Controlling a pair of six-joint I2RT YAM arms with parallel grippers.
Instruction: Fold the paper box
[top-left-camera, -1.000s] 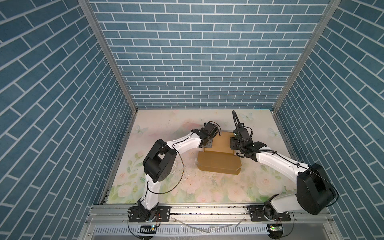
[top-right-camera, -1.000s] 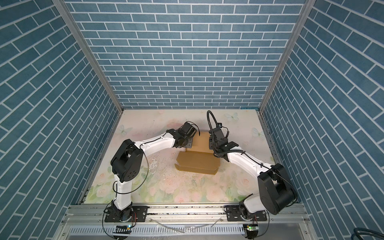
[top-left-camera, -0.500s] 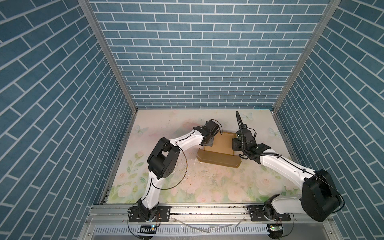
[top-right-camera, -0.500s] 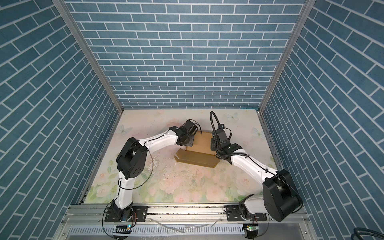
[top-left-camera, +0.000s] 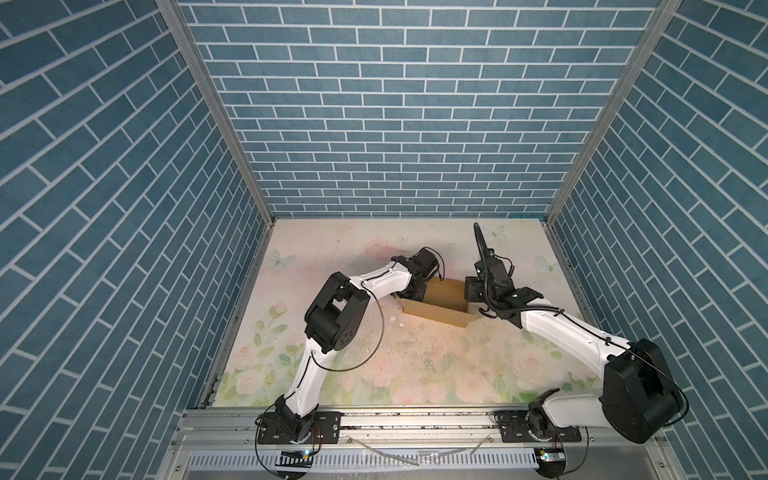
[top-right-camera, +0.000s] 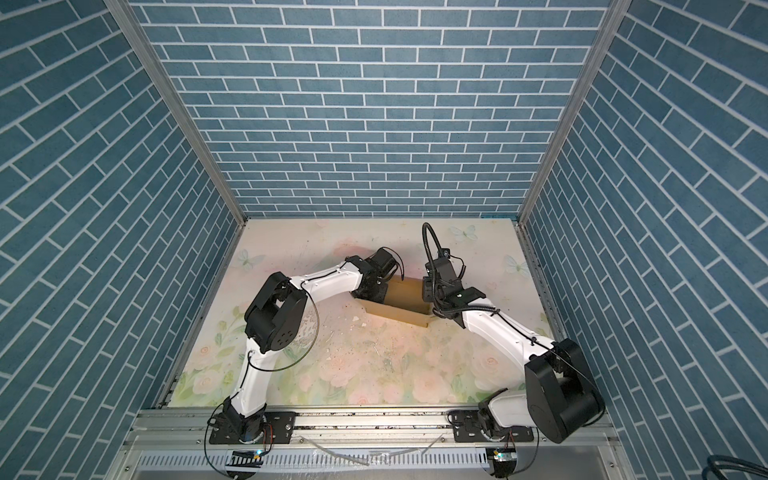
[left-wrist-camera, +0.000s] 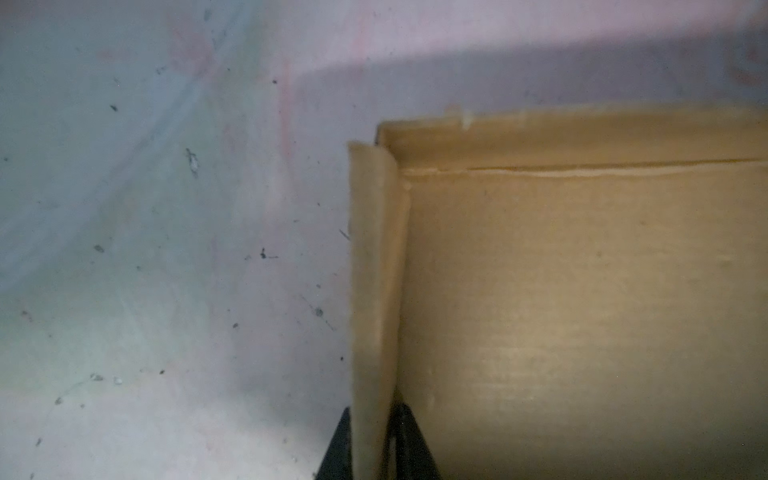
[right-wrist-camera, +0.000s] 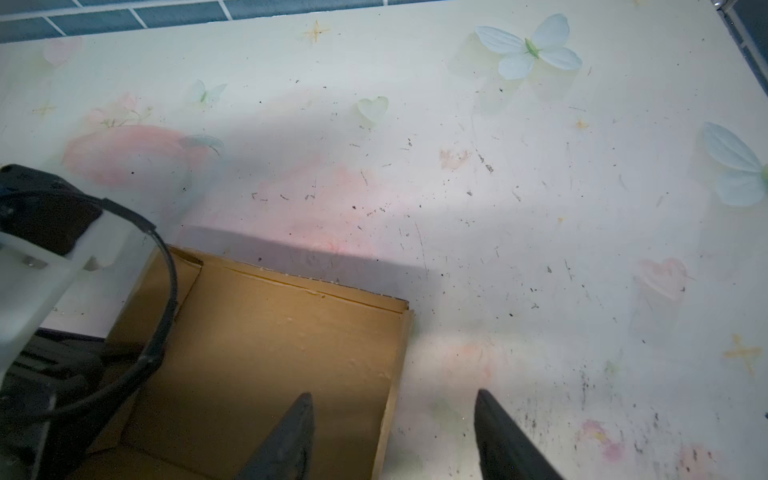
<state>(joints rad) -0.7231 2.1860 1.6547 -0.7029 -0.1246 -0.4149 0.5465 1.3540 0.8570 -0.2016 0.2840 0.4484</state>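
Counter (top-left-camera: 415, 374): pale floral print, scuffed, speckled with grit. Blue brick-pattern walls (top-left-camera: 374, 124) on three sides. Paper box (top-left-camera: 442, 297) sits mid-counter toward the back: brown corrugated card, a shallow open tray. My left jaws straddle its doubled side wall (left-wrist-camera: 374, 291); clamped or loose, I cannot tell. My right jaws stand released, well above the opposite wall (right-wrist-camera: 397, 374).
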